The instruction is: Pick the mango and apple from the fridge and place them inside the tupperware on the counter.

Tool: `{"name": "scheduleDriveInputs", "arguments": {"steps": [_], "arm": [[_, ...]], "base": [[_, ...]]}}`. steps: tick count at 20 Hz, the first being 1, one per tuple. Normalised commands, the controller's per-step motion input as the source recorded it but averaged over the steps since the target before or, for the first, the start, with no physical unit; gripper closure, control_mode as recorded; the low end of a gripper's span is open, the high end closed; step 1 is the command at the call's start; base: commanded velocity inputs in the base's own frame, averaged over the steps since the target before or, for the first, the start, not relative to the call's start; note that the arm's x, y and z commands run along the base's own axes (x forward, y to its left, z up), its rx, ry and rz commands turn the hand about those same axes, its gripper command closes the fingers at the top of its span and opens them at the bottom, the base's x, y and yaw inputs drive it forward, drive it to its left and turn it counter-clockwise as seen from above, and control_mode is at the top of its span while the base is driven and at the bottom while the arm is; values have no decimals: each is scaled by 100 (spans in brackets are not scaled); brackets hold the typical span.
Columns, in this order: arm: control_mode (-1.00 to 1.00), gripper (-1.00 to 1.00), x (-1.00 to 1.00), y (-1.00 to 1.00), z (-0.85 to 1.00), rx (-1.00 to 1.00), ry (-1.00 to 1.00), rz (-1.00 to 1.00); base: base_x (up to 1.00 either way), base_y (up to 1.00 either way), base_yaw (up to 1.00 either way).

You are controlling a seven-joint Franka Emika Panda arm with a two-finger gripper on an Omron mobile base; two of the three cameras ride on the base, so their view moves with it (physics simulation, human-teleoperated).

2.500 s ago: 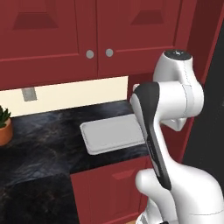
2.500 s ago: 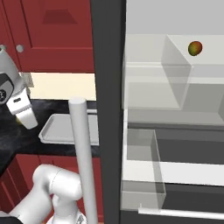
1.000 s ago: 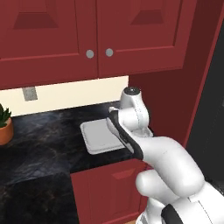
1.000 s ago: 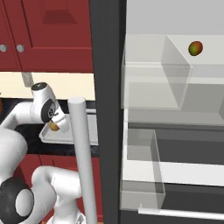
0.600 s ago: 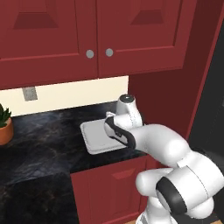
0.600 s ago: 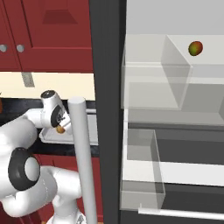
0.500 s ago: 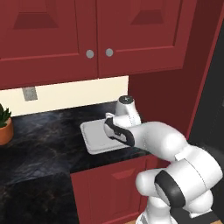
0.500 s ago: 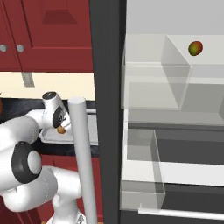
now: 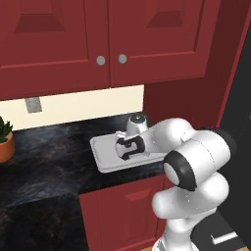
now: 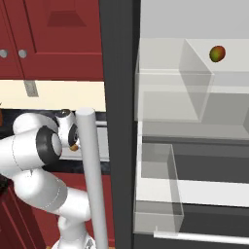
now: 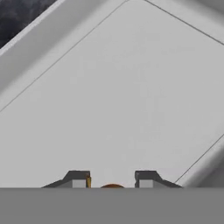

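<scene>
My gripper hangs low over the light-grey tupperware on the black counter, shut on the small orange apple. In the hand view the apple peeks out as an orange sliver between the two fingertips, with the tupperware floor close beneath and its raised rim along the top left. The red-green mango lies on the top glass shelf at the back right of the open fridge.
The fridge door's long grey bar handle stands right in front of the arm in the right base view. Dark-red wall cabinets hang above the counter. A potted plant sits at the counter's far left. Clear bins fill the fridge's lower shelves.
The arm has folded down and forward, bringing the gripper and apple lower over the tupperware. The mango has not moved.
</scene>
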Motion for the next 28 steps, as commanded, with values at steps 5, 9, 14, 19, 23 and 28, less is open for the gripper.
{"name": "scheduleDriveInputs", "arguments": {"steps": [5, 9, 14, 19, 23, 28], "arm": [[-100, -100, 48, 10, -45, 0, 0, 0], [-100, -100, 18, 3, -17, 0, -1, 0], [-100, -100, -18, 1, 11, 0, -6, 0], [-100, -100, -72, 0, 40, 0, -38, 0], [-100, -100, -78, -1, 61, 1, -27, 2], [-100, -100, -68, -3, 79, 6, 0, 12]], "base": [[0, 0, 0], [0, 0, 0], [0, 0, 0], [0, 0, 0], [0, 0, 0], [0, 0, 0]]}}
